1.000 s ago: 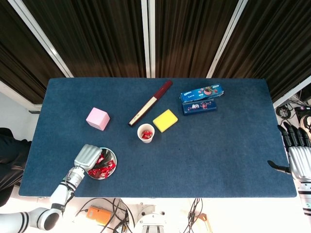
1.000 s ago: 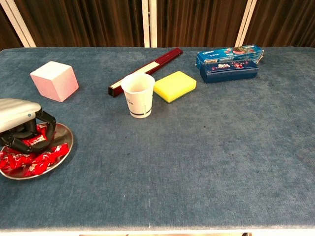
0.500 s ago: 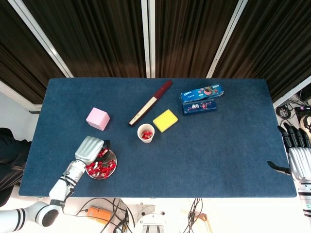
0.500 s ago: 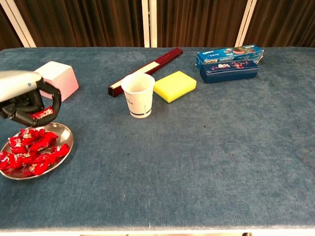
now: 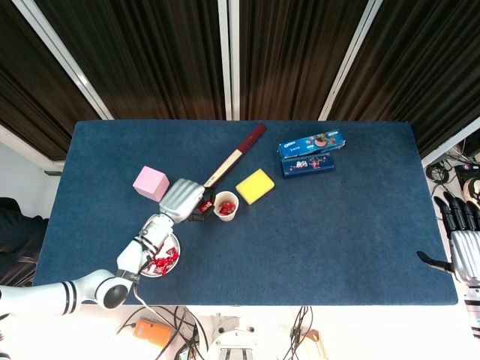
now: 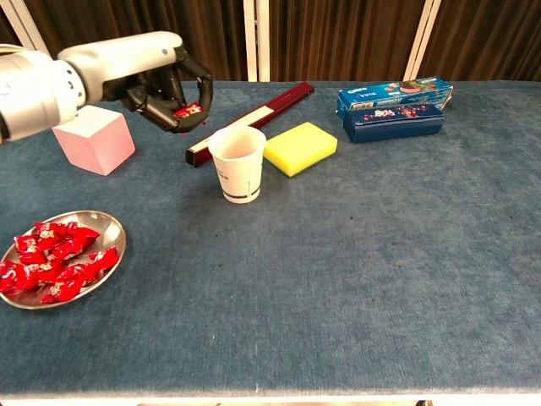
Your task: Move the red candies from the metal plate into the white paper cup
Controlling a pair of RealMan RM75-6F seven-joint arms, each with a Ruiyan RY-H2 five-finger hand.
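My left hand [image 5: 186, 199] [image 6: 161, 81] hovers just left of the white paper cup [image 5: 225, 205] [image 6: 237, 163], pinching one red candy [image 6: 188, 110] [image 5: 204, 206] in its fingertips. Red candy shows inside the cup in the head view. The metal plate [image 6: 112, 227] [image 5: 175, 241] sits near the front left edge with several red candies [image 6: 52, 262] [image 5: 161, 260] piled on it. My right hand [image 5: 460, 238] hangs off the table's right edge, fingers spread, holding nothing.
A pink cube [image 5: 151, 183] [image 6: 93, 138] stands left of my left hand. A dark red stick [image 6: 250, 121], a yellow sponge [image 6: 300, 147] and a blue cookie box [image 6: 392, 106] lie behind and right of the cup.
My left hand has lifted off the plate with a candy and travelled right and away, from above the plate to beside the cup. The right hand has barely moved.
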